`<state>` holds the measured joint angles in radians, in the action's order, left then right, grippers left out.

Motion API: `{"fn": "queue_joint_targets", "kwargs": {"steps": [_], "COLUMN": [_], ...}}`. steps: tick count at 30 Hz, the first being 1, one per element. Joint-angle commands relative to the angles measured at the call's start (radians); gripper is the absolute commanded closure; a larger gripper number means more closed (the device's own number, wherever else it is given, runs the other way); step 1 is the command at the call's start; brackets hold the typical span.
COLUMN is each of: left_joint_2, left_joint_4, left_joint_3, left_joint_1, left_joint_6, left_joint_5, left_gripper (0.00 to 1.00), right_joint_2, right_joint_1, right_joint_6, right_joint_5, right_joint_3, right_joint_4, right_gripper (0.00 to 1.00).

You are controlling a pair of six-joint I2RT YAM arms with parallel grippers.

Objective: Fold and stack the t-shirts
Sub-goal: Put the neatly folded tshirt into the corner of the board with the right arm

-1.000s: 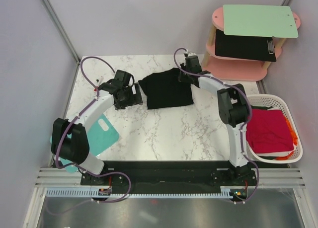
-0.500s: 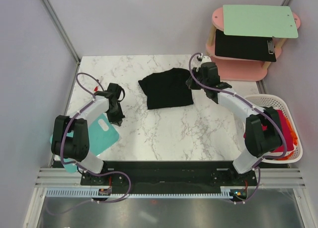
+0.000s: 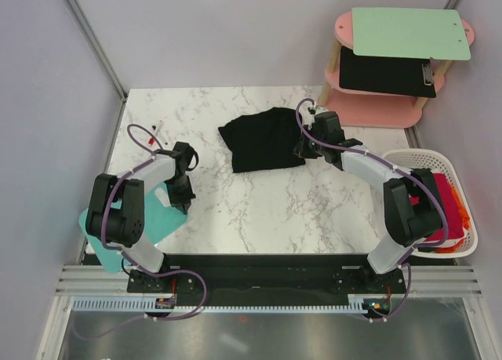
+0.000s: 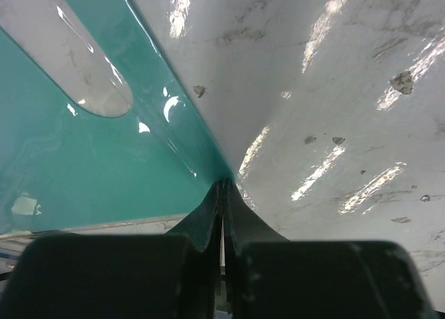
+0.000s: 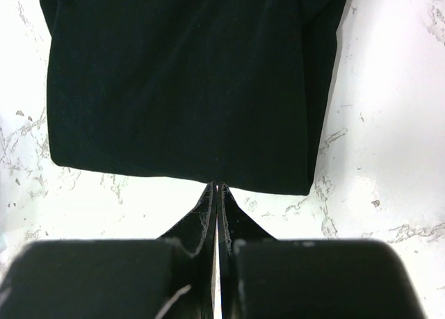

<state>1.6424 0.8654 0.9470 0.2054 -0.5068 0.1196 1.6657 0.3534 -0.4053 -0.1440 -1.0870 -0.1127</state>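
Seen from the top view, the black t-shirt (image 3: pixel 263 140) lies roughly folded on the marble worktop (image 3: pixel 259 207), upper centre of the frame. The right tool (image 3: pixel 302 148) sits at the shirt's right edge, its fingers hard to resolve from up here. The left tool (image 3: pixel 183 197) is at mid left, well apart from the shirt and pointing down at the upper right edge of the teal cutting board (image 3: pixel 157 219). A white basket (image 3: pixel 416 156) at the right edge of the frame holds the red t-shirt (image 3: pixel 449 197), partly hidden behind the right arm's elbow, with a bit of orange fabric (image 3: pixel 464 217) poking out at its right side. At upper right, a pink shelf stand (image 3: pixel 369 105) carries a black clipboard (image 3: pixel 384 74) on the lower tier and a green board (image 3: pixel 408 30) on top. On the left wrist view, the left tool (image 4: pixel 222 185) has its fingers pressed together with nothing between them, tips right at the line where the teal cutting board (image 4: pixel 69 159) meets the worktop (image 4: pixel 334 90); can't tell whether they touch the surface. On the right wrist view, the right tool (image 5: pixel 217 187) is likewise closed and empty, tips just at the near hem of the black t-shirt (image 5: pixel 188 76), which fills the upper frame. No cloth is pinched. Bare worktop (image 5: pixel 389 124) shows on both sides.
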Motion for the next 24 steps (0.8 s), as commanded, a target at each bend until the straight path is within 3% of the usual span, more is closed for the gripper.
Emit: {"fn": "queue_joint_targets", "kwargs": {"steps": [1,7,13,24], "left_joint_2": [-0.096,-0.151,-0.035,0.033], "left_joint_4": [0.023,0.049,0.139,0.228], "left_joint_3": [-0.011,-0.025,-0.011,-0.005], "left_joint_1": [0.029,0.112,0.238,0.253], "left_joint_6": [0.01,-0.028,-0.108,-0.234], "left_joint_5": [-0.021,-0.049,0.064,0.212], "left_gripper": [0.98,0.98,0.98,0.98], "right_joint_2": [0.009,0.025,0.035,0.022], "right_joint_1": [-0.002,-0.002,-0.002,-0.011], "right_joint_6": [-0.012,-0.018,-0.036,-0.032], "right_joint_5": [-0.028,-0.039,-0.063,-0.083], "right_joint_3": [-0.04,-0.031,-0.021,-0.022], "right_joint_4": [0.018,0.021,0.028,0.022], "right_gripper": [0.98,0.98,0.98,0.98]}}
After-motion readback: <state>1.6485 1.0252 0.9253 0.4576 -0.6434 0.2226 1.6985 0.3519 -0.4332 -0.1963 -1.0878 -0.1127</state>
